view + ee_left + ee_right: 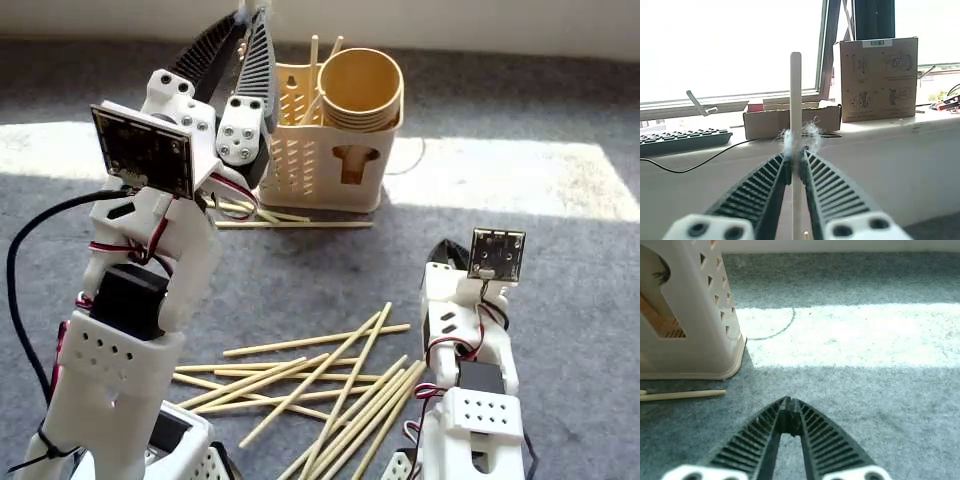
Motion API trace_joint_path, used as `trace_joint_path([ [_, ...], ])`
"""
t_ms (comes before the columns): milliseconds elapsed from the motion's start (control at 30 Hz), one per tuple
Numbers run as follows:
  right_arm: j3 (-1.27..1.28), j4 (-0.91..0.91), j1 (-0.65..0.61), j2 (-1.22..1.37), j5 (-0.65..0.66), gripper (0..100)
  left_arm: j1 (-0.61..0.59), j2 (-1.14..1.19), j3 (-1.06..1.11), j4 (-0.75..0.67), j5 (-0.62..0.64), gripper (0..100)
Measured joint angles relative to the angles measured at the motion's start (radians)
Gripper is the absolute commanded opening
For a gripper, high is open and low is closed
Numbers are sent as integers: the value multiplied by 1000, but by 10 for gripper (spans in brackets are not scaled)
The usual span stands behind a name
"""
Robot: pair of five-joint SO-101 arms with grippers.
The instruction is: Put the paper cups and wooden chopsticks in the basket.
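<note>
Clamping one chopstick (795, 100) upright, the left gripper (795, 157) is seen before a barcode-labelled box (875, 82); the right gripper (788, 402), fingers together, is held near the basket (695, 325).

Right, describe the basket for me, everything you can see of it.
The basket is a cream, plastic-looking box whose walls are pierced by rows of small triangular holes, with a larger cut-out in its near wall. It stands upright on the grey carpet at the far side. Inside sit nested paper cups and a few upright chopsticks. Loose chopsticks lie along its base. The left end effector, shut on a held chopstick, is by an upper corner; contact cannot be told.
</note>
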Motion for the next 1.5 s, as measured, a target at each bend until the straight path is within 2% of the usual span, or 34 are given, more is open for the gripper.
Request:
trace_joint_path([
  [333, 0, 0, 0, 0, 0, 10, 2, 172, 0, -126, 6, 6],
  [567, 0, 0, -2, 0, 0, 10, -74, 272, 0, -196, 6, 6],
  [767, 0, 0, -3, 0, 0, 10, -72, 361, 0, -244, 6, 6],
  [1267, 0, 0, -6, 0, 0, 10, -75, 453, -29, -241, 6, 17],
  [1500, 0, 0, -6, 0, 0, 10, -83, 457, -77, -98, 6, 69],
])
